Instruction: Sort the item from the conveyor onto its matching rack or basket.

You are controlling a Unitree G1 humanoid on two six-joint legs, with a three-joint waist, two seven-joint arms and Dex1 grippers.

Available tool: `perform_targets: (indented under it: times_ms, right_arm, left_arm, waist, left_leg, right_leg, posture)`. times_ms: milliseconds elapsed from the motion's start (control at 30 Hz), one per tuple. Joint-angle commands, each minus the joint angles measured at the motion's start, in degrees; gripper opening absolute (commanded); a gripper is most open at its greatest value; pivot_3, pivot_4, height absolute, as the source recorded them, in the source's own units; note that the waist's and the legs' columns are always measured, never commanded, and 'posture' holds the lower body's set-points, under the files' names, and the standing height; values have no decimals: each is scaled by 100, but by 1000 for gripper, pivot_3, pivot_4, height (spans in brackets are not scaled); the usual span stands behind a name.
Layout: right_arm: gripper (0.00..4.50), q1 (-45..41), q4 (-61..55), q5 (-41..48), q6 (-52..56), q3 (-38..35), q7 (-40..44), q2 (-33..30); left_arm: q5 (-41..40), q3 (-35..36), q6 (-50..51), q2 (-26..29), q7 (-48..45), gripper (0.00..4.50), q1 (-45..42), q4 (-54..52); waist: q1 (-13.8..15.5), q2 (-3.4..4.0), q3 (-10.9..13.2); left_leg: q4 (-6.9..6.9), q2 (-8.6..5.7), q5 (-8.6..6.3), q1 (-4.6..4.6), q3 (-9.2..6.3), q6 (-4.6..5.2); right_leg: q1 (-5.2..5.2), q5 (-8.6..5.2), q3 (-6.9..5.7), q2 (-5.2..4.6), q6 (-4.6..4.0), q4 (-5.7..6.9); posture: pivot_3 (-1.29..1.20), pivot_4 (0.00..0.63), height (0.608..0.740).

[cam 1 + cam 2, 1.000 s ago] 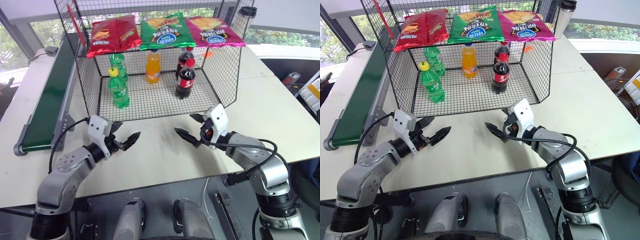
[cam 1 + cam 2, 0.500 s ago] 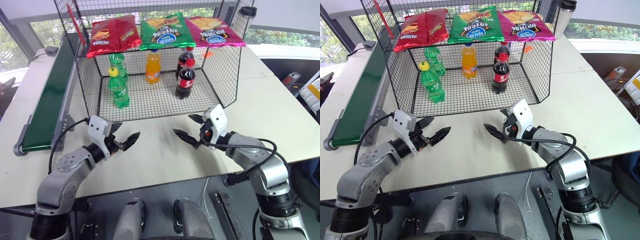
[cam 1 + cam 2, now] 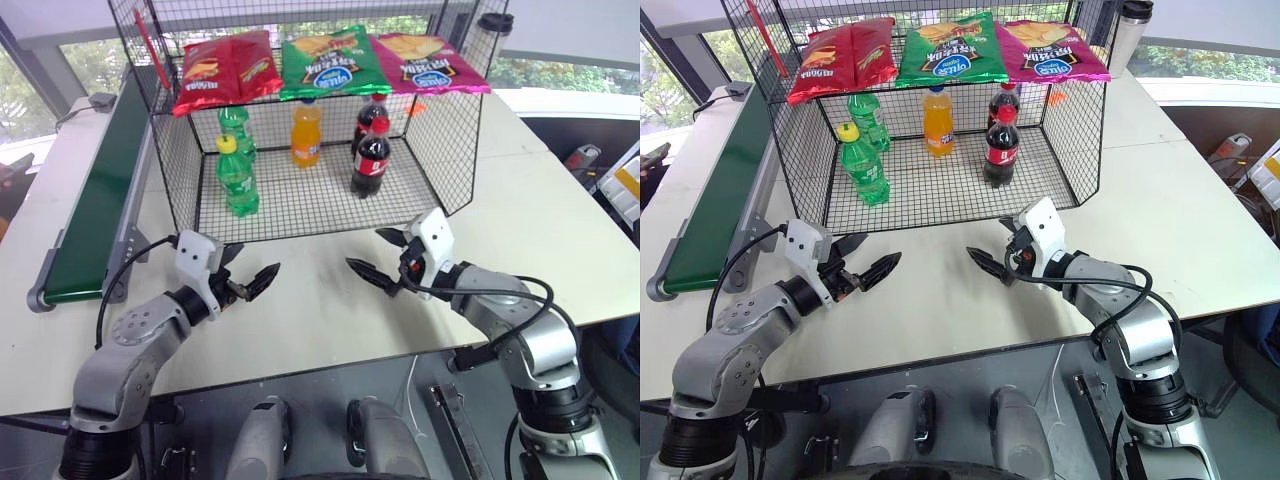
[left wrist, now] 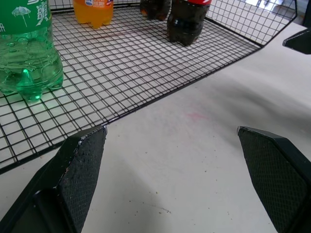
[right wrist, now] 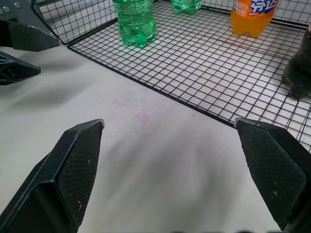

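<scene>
Hovering open-jawed, left gripper (image 3: 250, 281) and right gripper (image 3: 378, 258) face the cage (image 3: 300, 205)

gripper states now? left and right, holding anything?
Left gripper: open, holding nothing, over the bare table.
Right gripper: open, holding nothing, over the table in front of the wire cage.

This looks like a robot test lab arranged as a small shop: a white table (image 3: 560, 240) carries a conveyor (image 3: 95, 200) at left and a wire cage (image 3: 440, 130) stocked with snack bags (image 3: 320, 62) and soda bottles (image 3: 372, 158); windows behind.
</scene>
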Motion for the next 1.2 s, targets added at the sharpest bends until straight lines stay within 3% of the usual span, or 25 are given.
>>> perform_targets:
  times_ms: [33,333,500,700,1200]
  right_arm:
    - [4464,-179,-232,117,-138,100,173,-41]
    - [4464,-694,-62,363,-231,387,844,-13]
    - [4464,-834,-21,743,-274,507,1468,-11]
    - [4464,-1011,118,753,-362,638,1605,50]
    - [4464,-1190,154,801,-216,619,1329,193]
  left_arm:
    - [-254,567,118,219,52,4500,-45,-350]
    - [-907,2240,587,802,322,4500,206,-688]
    - [-1409,3235,797,707,721,4500,489,-600]
    - [-1832,4186,856,791,874,4500,792,-190]
    - [-1221,4114,126,918,544,4500,1410,539]
  waist:
    - [-6,0,0]
    - [-16,0,0]
    - [-17,0,0]
    - [-18,-2,-1]
    - [-24,-2,-1]
  left_leg:
    - [0,1,0,0,-1,0]
    - [0,1,0,1,-1,0]
    - [-1,2,0,1,-2,0]
    - [0,2,0,2,-2,0]
    - [-4,3,-3,-1,1,-5]
  right_leg:
    - [0,0,0,1,0,0]
    - [1,0,0,-1,0,-1]
    - [0,0,-1,-1,0,-1]
    - [1,-10,0,-12,-18,-2]
    - [-7,-12,2,-39,-37,-16]
  posture:
    - [0,150,739]
    - [0,150,739]
    - [0,150,739]
    - [0,150,739]
    - [0,150,739]
